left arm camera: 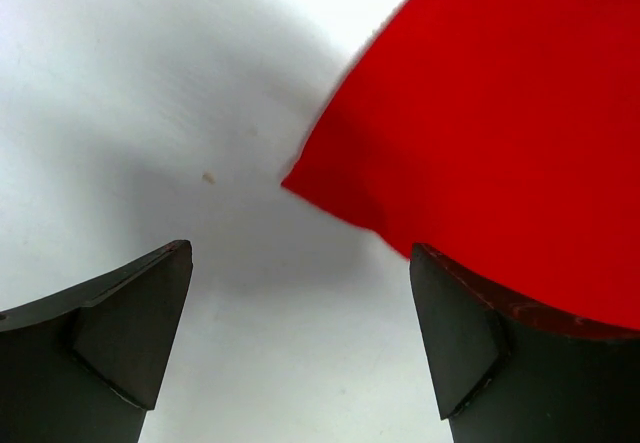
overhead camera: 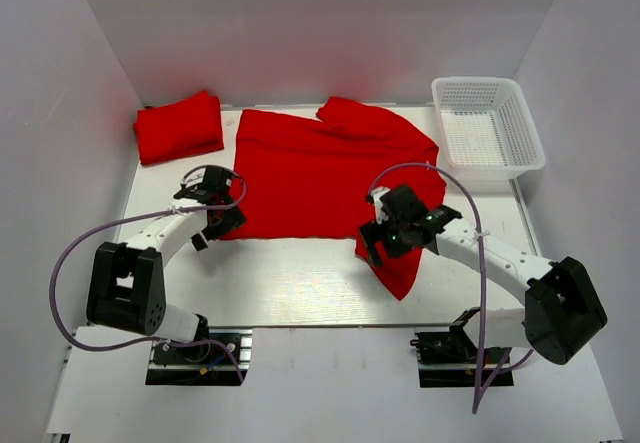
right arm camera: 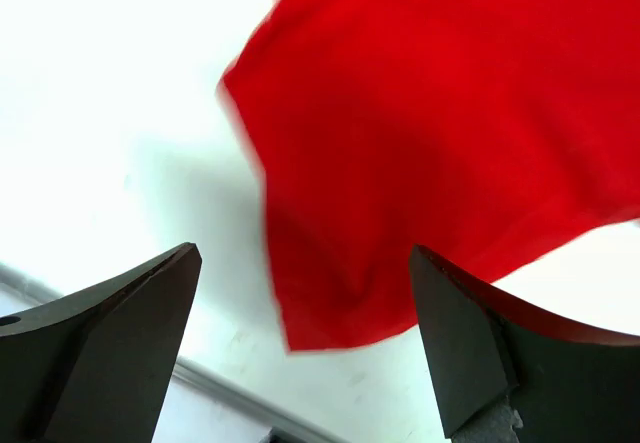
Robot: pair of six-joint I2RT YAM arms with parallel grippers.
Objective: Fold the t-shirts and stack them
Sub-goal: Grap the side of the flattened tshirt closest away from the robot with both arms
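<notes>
White table [overhead camera: 300,283] and bare white walls surround the work. One shirt [overhead camera: 320,178] lies spread at the centre, a folded shirt [overhead camera: 178,128] sits at 10 o'clock, and the basket [overhead camera: 495,173] is at 2 o'clock. Both pincers are spread wide and hold nothing. Your left gripper [left arm camera: 300,258] is at the spread shirt's 8 o'clock corner, and your right gripper [right arm camera: 300,258] is over the flap reaching toward 5 o'clock.

That flap looks skewed, so I'd square it up first. Then slide one finger under each corner, pinch both layers, and lift both sides evenly.

From above, the arms hide the near corners. You can't tell whether any finger touches cloth. The bunched sleeve at 12 o'clock is hard to read, and each wrist view crops the shirt.
</notes>
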